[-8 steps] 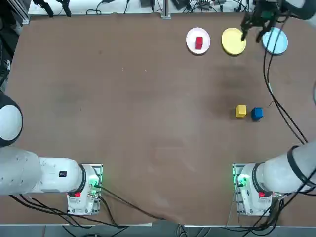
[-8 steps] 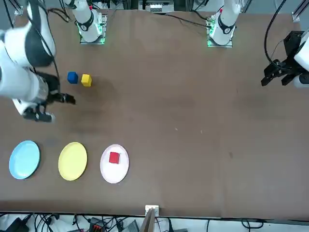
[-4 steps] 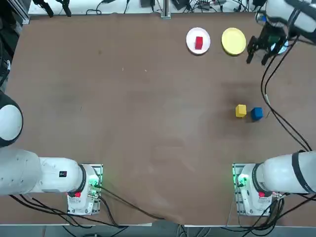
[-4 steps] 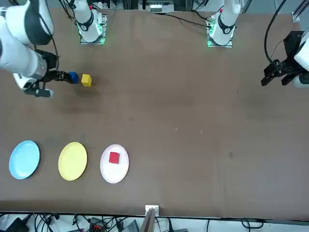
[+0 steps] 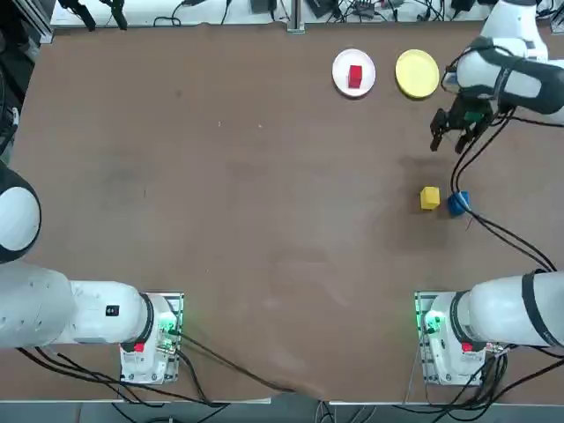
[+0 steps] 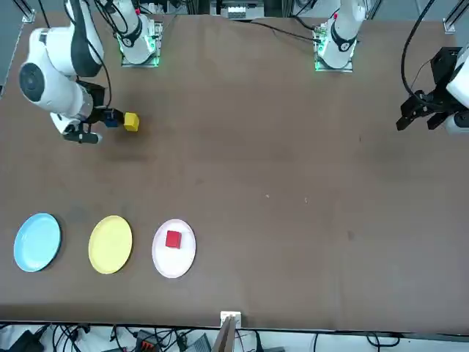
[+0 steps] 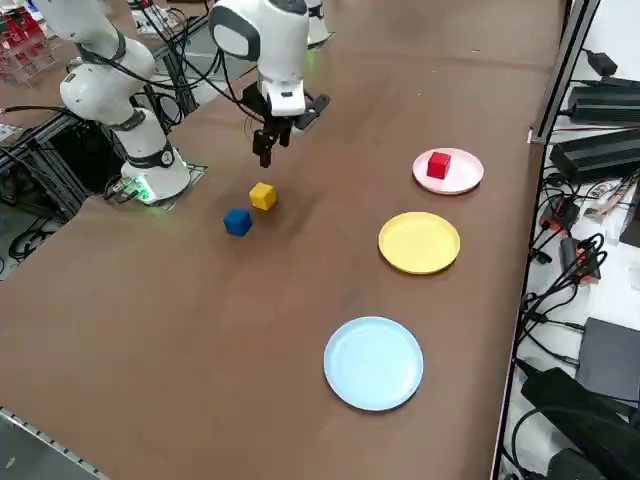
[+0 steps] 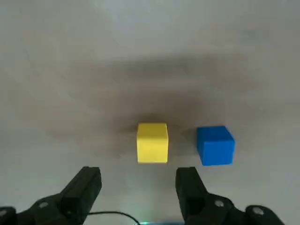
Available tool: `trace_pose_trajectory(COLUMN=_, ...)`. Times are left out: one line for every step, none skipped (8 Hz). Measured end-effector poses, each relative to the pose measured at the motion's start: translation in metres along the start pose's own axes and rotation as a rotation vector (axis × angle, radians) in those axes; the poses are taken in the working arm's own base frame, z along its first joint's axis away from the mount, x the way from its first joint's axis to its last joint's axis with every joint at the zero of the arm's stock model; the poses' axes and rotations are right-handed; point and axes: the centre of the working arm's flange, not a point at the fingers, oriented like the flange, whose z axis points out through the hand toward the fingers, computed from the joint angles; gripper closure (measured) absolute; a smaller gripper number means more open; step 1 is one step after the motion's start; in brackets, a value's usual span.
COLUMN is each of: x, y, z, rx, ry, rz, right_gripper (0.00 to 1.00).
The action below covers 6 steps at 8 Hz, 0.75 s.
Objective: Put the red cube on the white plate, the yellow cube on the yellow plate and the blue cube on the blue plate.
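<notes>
Right end effector [image 8: 138, 187] moved nearer yellow cube [image 8: 152, 142], open.

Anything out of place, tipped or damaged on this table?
Nothing stands out. The red cube sits on the white plate; the yellow cube and blue cube lie flat, slightly apart, beneath the open right gripper.

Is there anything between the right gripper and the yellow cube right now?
Nothing visible. The right gripper, jaws open and empty, hangs over bare table with the yellow cube just ahead. The blue cube sits beside it, apart and off the line.
</notes>
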Motion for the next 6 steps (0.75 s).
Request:
trace_pose_trajectory(x=-0.006, y=0.002, z=0.021, rx=-0.004, ry=-0.025, rz=0.0, right_gripper=0.03)
trace_pose_trajectory(x=-0.01, y=0.003, z=0.04, rx=-0.005, ry=-0.029, rz=0.0, right_gripper=0.03)
trace_pose_trajectory(x=-0.013, y=0.005, z=0.059, rx=-0.005, ry=-0.018, rz=0.001, right_gripper=0.03)
trace_pose_trajectory(x=-0.017, y=0.006, z=0.073, rx=-0.004, ry=0.002, rz=0.001, right_gripper=0.03)
trace_pose_trajectory(x=-0.018, y=0.007, z=0.086, rx=-0.002, ry=0.026, rz=0.001, right_gripper=0.03)
trace_pose_trajectory(x=-0.017, y=0.008, z=0.097, rx=-0.002, ry=0.04, rz=0.002, right_gripper=0.03)
